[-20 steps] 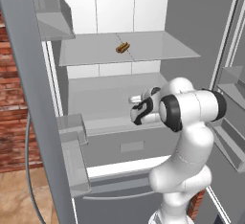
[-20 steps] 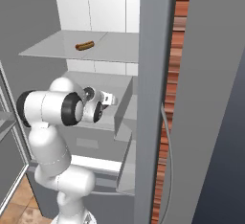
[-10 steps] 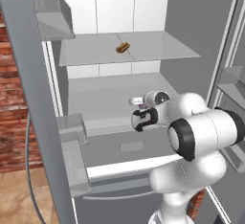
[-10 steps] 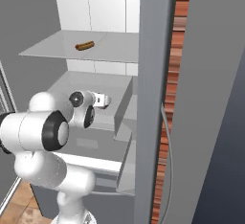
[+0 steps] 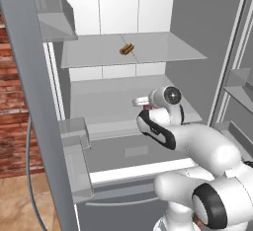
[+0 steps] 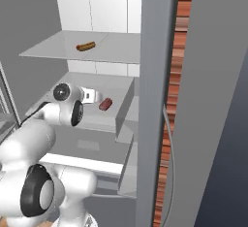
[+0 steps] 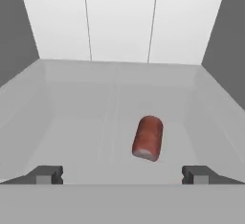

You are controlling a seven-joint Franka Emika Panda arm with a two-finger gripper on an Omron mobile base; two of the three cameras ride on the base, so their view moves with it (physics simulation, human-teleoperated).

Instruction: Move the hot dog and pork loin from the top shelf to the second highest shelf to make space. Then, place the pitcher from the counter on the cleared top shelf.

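Pork loin (image 7: 148, 138) on second shelf (image 7: 86, 122), hot dog (image 5: 127, 49) on top shelf (image 5: 168, 52)

Glossy white rounded arm (image 5: 197, 146) — black joint bands, seemingly grey-capped.

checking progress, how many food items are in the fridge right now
2: the hot dog lies on the top shelf; the pork loin lies on the second highest shelf. Others may be hidden.

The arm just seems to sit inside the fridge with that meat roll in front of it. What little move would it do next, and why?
Probably pull the open gripper back out of the second shelf and lift toward the small brown hot dog on the grey top shelf. The reddish cylindrical pork loin already lies free on the lower shelf, clear of the fingertips, while the hot dog has not been moved down.
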